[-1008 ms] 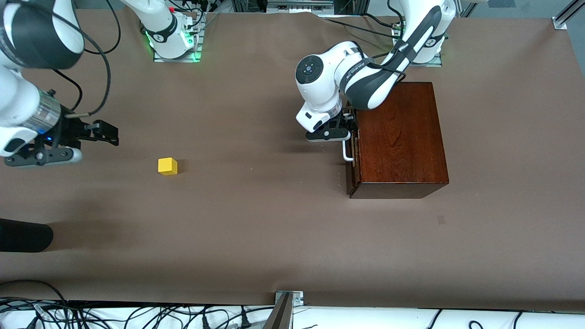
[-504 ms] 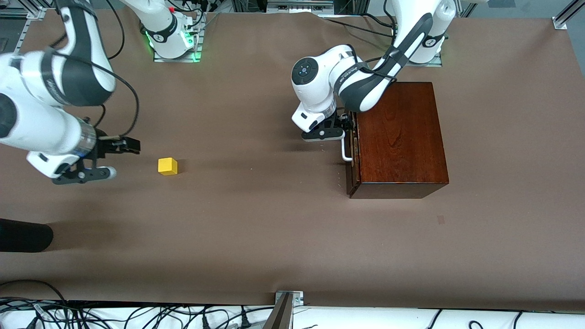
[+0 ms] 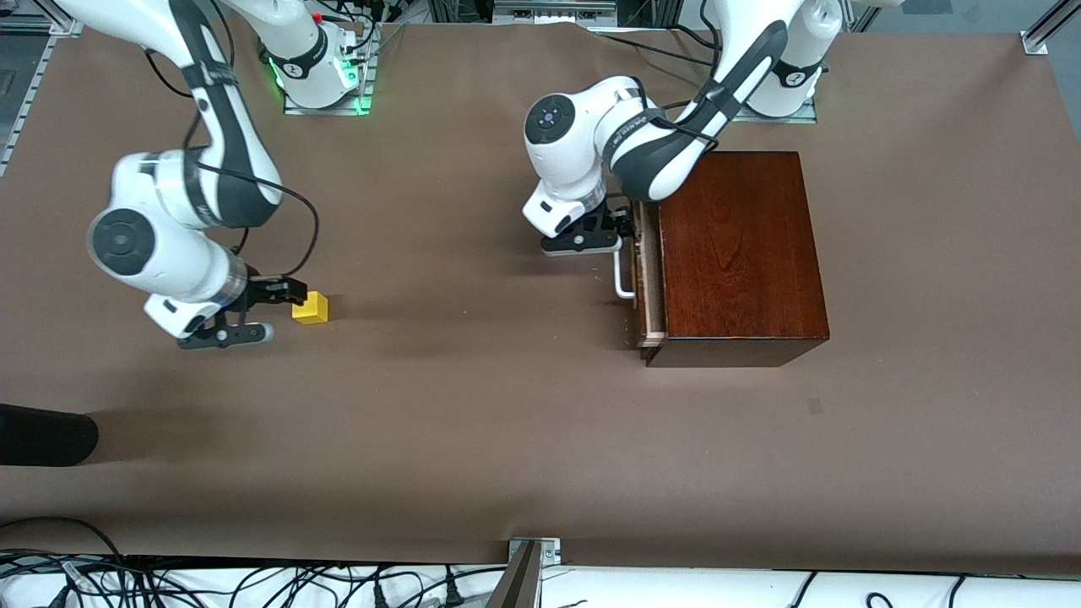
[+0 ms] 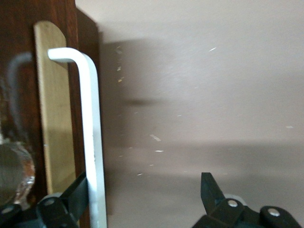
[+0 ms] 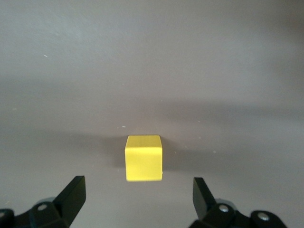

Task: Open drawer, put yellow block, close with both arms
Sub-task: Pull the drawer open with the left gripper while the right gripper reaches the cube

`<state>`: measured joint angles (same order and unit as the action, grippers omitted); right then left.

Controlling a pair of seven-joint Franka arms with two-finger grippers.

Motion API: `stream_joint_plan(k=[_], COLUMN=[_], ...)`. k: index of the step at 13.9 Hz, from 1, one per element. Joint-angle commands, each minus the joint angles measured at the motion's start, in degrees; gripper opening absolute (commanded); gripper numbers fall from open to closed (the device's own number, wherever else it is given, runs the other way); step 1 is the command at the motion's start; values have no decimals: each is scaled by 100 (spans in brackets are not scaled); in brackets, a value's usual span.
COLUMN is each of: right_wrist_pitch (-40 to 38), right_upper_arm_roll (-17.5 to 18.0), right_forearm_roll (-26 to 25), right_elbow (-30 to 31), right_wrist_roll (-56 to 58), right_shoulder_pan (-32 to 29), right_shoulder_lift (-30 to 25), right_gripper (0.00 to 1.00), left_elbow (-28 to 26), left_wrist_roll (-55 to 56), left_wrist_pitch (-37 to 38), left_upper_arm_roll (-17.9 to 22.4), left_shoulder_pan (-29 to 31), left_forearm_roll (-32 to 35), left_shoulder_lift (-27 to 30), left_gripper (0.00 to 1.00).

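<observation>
step: opening drawer, slightly out | left pincer open, one finger hooked at handle | right pincer open beside yellow block, toward bench's right-arm edge | next: pull further, grasp block

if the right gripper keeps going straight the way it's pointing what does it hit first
Most likely the yellow block. In the right wrist view it sits on the table centred ahead of the open right gripper, fingers apart wider than the block. Nothing else shows in that line, though the gap left is hard to judge.
</observation>
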<state>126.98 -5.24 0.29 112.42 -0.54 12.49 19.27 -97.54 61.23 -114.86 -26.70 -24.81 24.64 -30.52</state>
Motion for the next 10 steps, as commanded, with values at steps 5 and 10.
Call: stream_joint_plan(k=[5, 10], right_wrist_pitch=[1750, 2172], right_upper_arm_roll=[50, 94], right_forearm_roll=[68, 68], right_elbow=[1255, 1361], right_wrist_roll=[-166, -166], right_shoulder_pan=[34, 34], right_shoulder_lift=[155, 402], right_gripper=[100, 100], left_elbow=[1053, 1333], left_wrist_roll=[82, -23], left_wrist_pitch=[-62, 1006], left_upper_arm_roll=[-19, -19], left_shoulder_pan=[-384, -296], left_forearm_roll=[76, 129], left_shoulder_lift=[-772, -341], left_gripper=[100, 100])
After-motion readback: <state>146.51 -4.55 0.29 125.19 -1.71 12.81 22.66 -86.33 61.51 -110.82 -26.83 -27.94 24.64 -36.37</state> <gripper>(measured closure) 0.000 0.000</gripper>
